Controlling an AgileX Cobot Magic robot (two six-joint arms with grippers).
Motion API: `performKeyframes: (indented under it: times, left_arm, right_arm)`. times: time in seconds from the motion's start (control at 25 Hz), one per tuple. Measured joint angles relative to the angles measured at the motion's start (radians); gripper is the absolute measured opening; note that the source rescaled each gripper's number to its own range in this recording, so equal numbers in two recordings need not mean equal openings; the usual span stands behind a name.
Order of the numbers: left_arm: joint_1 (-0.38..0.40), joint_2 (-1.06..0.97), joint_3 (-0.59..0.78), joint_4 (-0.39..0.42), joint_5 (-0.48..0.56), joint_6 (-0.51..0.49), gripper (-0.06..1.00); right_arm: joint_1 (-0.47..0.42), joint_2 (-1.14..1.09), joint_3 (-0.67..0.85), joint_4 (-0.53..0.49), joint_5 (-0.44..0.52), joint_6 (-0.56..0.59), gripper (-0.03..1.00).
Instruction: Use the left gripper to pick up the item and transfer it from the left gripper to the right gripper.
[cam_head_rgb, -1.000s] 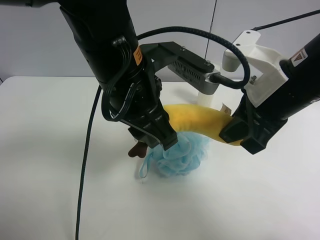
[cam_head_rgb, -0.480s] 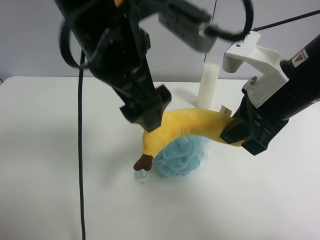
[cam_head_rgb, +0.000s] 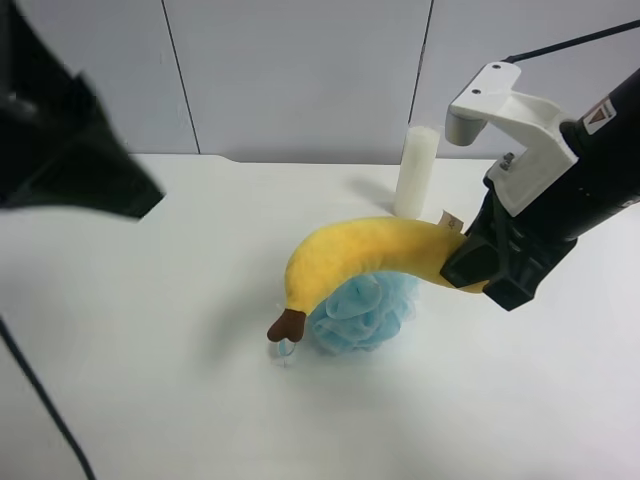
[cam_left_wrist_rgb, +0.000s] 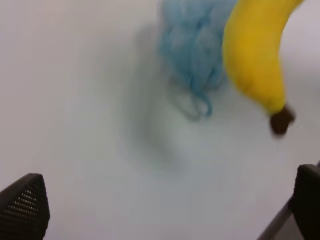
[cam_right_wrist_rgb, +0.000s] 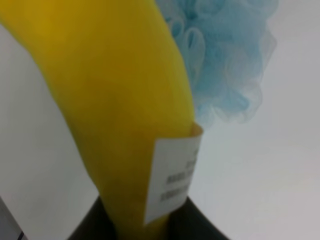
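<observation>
The yellow plush banana (cam_head_rgb: 370, 250) hangs in the air, arched over the blue sponge (cam_head_rgb: 365, 310), with its brown stem tip (cam_head_rgb: 287, 325) pointing down. My right gripper (cam_head_rgb: 470, 265), on the arm with the white bracket (cam_head_rgb: 510, 110), is shut on the banana's tag end. In the right wrist view the banana (cam_right_wrist_rgb: 115, 100) and its tag (cam_right_wrist_rgb: 172, 180) fill the frame above the gripper (cam_right_wrist_rgb: 145, 225). My left gripper (cam_left_wrist_rgb: 167, 200) is open and empty, well away from the banana (cam_left_wrist_rgb: 255, 55). Its arm is a black blur at the exterior high view's left (cam_head_rgb: 70, 150).
A tall white cylinder (cam_head_rgb: 415, 170) stands behind the banana near the back of the white table (cam_head_rgb: 150, 350). The blue mesh sponge lies on the table under the banana and also shows in the left wrist view (cam_left_wrist_rgb: 192, 50). A black cable crosses the lower left corner (cam_head_rgb: 45, 410).
My left gripper has let go of the banana's stem end and pulled away up and to the view's left. The banana stays held by my right gripper, which has not moved.
</observation>
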Motion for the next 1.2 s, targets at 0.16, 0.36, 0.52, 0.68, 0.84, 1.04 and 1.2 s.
performKeyframes:
  times: [0.16,0.36,0.52,0.68,0.84,1.04,1.2]
  left_arm:
    - [0.0,-0.202,0.296,0.001,0.004,-0.068,1.0]
    - [0.0,-0.501,0.602,-0.008,-0.049,-0.105,1.0]
    - [0.0,-0.731,0.717,-0.029,-0.111,-0.108,1.0]
    - [0.0,-0.905,0.724,-0.053,-0.144,-0.105,1.0]
    - [0.0,-1.039,0.727,-0.078,-0.136,-0.071,1.0]
    - [0.0,-1.128,0.743,-0.078,-0.148,-0.067,1.0]
    - [-0.002,-1.148,0.743,-0.078,-0.149,-0.067,1.0]
  right_arm:
    - [0.0,0.0,0.0,0.0,0.0,0.0,0.0]
    - [0.0,0.0,0.0,0.0,0.0,0.0,0.0]
    - [0.0,0.0,0.0,0.0,0.0,0.0,0.0]
    - [0.0,0.0,0.0,0.0,0.0,0.0,0.0]
    - [0.0,0.0,0.0,0.0,-0.004,0.0,0.0]
    - [0.0,0.0,0.0,0.0,-0.03,0.0,0.0]
    - [0.0,0.0,0.0,0.0,-0.055,0.0,0.0]
